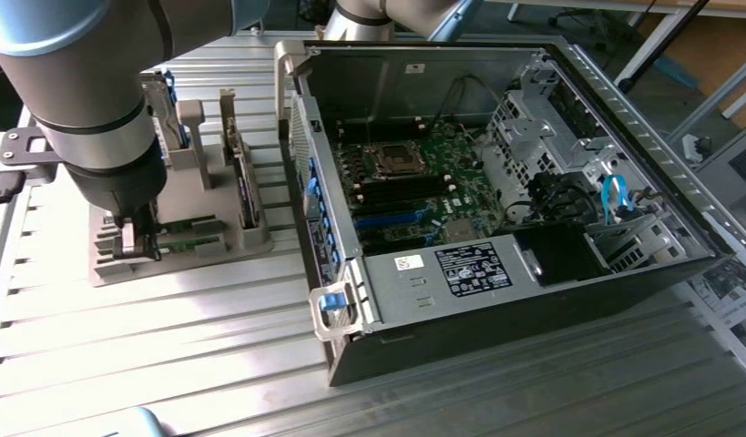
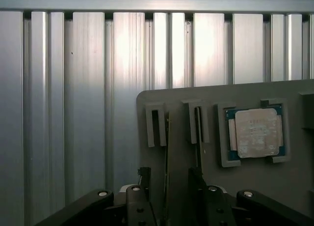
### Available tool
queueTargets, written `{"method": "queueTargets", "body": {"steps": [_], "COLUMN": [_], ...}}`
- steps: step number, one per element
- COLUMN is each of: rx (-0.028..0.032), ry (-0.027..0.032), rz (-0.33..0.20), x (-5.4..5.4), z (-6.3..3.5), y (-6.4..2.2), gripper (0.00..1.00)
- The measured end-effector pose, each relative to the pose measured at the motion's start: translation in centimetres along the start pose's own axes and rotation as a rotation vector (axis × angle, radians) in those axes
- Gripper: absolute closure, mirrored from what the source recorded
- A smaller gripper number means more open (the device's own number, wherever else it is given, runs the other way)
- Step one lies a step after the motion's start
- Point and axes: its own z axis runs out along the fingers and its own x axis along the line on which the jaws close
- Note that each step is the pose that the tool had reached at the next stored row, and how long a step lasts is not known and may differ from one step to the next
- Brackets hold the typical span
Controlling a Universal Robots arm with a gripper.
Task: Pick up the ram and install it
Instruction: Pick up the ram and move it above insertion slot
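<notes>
Jaws [image 2: 169, 186] apart astride upright ram [image 2: 166, 152], processor [image 2: 255, 133] beside on grey holder [image 2: 211, 96], open computer case [image 1: 518, 300] nearby

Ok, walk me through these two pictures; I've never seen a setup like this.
The big grey tube in the exterior view is a robot arm; its fingers reach down over a grey holder on a ribbed metal table. Beside it lies an open computer case with its green board exposed. The other picture comes from a camera on the arm's wrist, looking past the fingers, which stand open around a thin ram standing on edge in the holder. A square silver processor chip sits nearby. Nothing is lifted yet.
</notes>
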Motion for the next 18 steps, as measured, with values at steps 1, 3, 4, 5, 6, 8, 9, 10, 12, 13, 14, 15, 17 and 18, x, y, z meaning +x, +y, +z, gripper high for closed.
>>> {"method": "queueTargets", "body": {"steps": [1, 3, 4, 5, 6, 8, 9, 10, 12, 13, 14, 15, 17, 18], "rx": [0.0000, 0.0000, 0.0001, 0.0001, 0.0001, 0.0001, 0.0001, 0.0001, 0.0000, 0.0009, 0.0046, 0.0108, 0.0282, 0.0353], "ry": [0.0002, 0.0003, 0.0004, 0.0005, 0.0006, 0.0007, 0.0007, 0.0008, 0.0009, 0.0010, 0.0009, 0.0010, 0.0016, 0.0020], "rz": [0.000, 0.000, 0.000, 0.000, 0.000, 0.000, 0.000, 0.000, 0.000, 0.000, 0.000, 0.000, -0.001, -0.001], "x": [0.00, 0.00, 0.00, 0.00, 0.01, 0.00, 0.00, 0.00, 0.00, 0.00, 0.00, 0.00, 0.00, 0.00], "z": [0.04, 0.10, 0.14, 0.17, 0.21, 0.27, 0.30, 0.34, 0.39, 0.40, 0.40, 0.41, 0.43, 0.44], "y": [-0.05, -0.13, -0.18, -0.21, -0.25, -0.32, -0.35, -0.37, -0.38, -0.39, -0.39, -0.38, -0.35, -0.35], "gripper": [0.56, 0.56, 0.56, 0.56, 0.56, 0.56, 0.56, 0.56, 0.56, 0.56, 0.56, 0.56, 0.56, 0.56]}}
